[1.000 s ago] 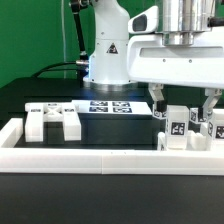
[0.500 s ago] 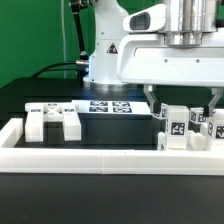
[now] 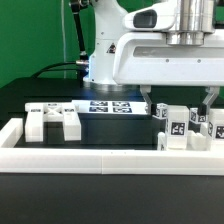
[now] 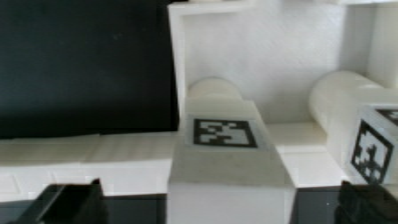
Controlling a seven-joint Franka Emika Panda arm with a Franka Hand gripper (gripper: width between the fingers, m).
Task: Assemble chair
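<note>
**Entry: chair assembly, state of stock**

1. Gripper: jaws spread wide, an ungripped white post between them. Its fingertips are lowered around the top of a post in the right-hand cluster, not touching it as far as I can see.
2. Right-hand cluster: several tagged white posts or legs standing close together at the exterior view's right, just behind the border frame.
3. Left-hand group: blocky white chair pieces side by side at the exterior view's left (whether joined or merely abutting, I cannot tell).
4. Marker board: flat between the two groups, in front of the arm's base.

**Progress, my reading:** early. I see no seat standing on legs and nothing chair-shaped. The parts lie in two separate lots, well apart, so essentially all of the joining is left, starting with a grasp from the cluster at the jaws.

**Per view:**
- The exterior view alone shows both lots and the marker board.
- The wrist view alone shows the detail underneath:
  - a flat-topped post with its tag facing the camera;
  - a second post just beside it;
  - a flat white piece behind them;
  - two dark fingertips at the picture's bottom corners, clear of the post.
</note>
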